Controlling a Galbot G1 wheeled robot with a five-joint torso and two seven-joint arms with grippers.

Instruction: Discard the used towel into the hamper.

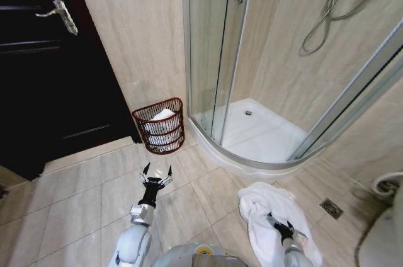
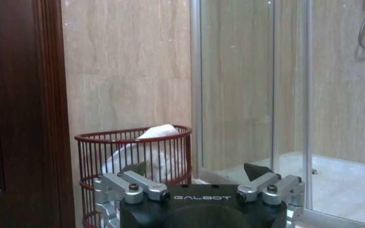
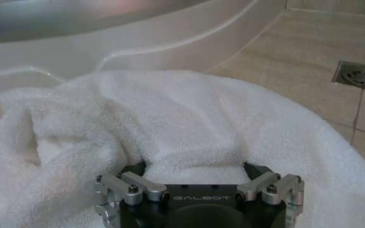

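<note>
Now my right gripper (image 1: 284,227) presses spread fingers into the towel (image 1: 264,210) on the floor, gripping nothing yet, while my left gripper (image 1: 155,176) hangs wide and empty before the hamper (image 1: 160,126).

Evenly and softly lit from overhead, with faint shadows. Strongly bowed at the head view's edges, bending the door (image 1: 44,72) and shower glass (image 1: 211,46). Pale reflections streaking that glass. Soft focus across the towel (image 3: 169,137) near the right wrist lens.

Bare floor tiles (image 1: 94,185) lead unobstructed to the hamper (image 1: 160,126).
</note>
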